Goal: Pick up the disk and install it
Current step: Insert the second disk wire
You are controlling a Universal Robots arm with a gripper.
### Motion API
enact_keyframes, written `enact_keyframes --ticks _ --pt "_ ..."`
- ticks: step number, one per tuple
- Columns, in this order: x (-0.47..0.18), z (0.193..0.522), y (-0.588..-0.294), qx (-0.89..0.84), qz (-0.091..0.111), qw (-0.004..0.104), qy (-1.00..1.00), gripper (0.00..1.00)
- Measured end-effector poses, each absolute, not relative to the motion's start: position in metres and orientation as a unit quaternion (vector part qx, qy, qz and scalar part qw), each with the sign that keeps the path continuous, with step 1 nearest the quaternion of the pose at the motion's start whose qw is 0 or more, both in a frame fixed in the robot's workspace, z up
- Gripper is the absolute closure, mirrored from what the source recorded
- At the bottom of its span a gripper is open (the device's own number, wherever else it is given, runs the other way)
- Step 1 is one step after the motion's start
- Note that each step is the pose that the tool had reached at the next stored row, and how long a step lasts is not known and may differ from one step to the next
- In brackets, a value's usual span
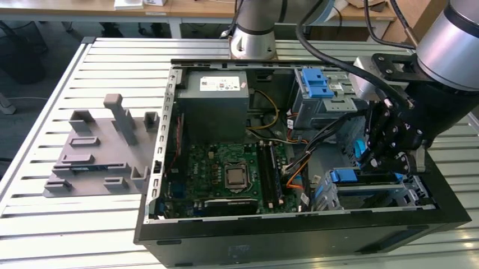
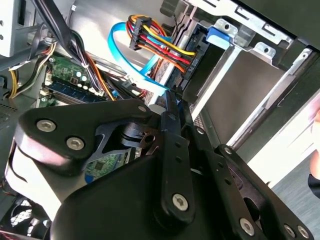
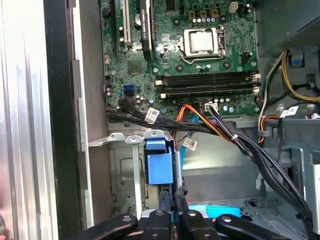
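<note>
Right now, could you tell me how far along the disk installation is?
Nearly there: the gripper sits at the open top of the computer case, at the drive bay beside its blue latch. Blue plastic beneath it may be the disk. Left: I cannot see it seated.

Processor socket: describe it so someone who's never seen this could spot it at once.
In the exterior view, find the open black computer case on the slatted table. On the green motherboard inside, the processor socket is the silver square in a metal frame, unlike the long black memory slots beside it.
</note>
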State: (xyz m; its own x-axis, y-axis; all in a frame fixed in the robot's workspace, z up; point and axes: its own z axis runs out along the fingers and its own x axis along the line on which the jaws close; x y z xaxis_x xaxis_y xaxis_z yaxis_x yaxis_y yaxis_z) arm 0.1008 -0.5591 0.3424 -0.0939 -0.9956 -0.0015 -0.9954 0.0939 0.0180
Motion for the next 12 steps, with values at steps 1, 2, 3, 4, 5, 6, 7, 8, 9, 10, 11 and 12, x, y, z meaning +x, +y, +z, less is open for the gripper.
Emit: enact_keyframes --ticks 1,2,3,4,5,6,7,8,9,10,11,12 --pt "0.101 0.3419 -0.5593 0.673 -0.007 0.005 -0.74 0.84" --pt "0.101 0.3416 -0.5594 0.673 -0.007 0.005 -0.74 0.84" --pt "0.1012 0.3413 -0.5593 0.673 -0.007 0.005 -0.74 0.84" --pt "0.1016 0.3409 -0.5594 0.673 -0.007 0.005 -0.74 0.84" --pt "0.1019 0.3406 -0.5594 0.673 -0.007 0.005 -0.74 0.84" --pt "0.1022 0.3403 -0.5594 0.672 -0.007 0.006 -0.74 0.84" --pt "0.1023 0.3401 -0.5594 0.672 -0.007 0.005 -0.741 0.84" --pt "0.1023 0.3398 -0.5594 0.67 -0.007 0.005 -0.742 0.84" --pt "0.1024 0.3395 -0.5594 0.669 -0.007 0.005 -0.743 0.84" --pt "0.1026 0.3393 -0.5594 0.668 -0.007 0.005 -0.744 0.84" --pt "0.1029 0.339 -0.5594 0.667 -0.007 0.005 -0.745 0.84" --pt "0.1031 0.3386 -0.5594 0.667 -0.007 0.005 -0.745 0.84"
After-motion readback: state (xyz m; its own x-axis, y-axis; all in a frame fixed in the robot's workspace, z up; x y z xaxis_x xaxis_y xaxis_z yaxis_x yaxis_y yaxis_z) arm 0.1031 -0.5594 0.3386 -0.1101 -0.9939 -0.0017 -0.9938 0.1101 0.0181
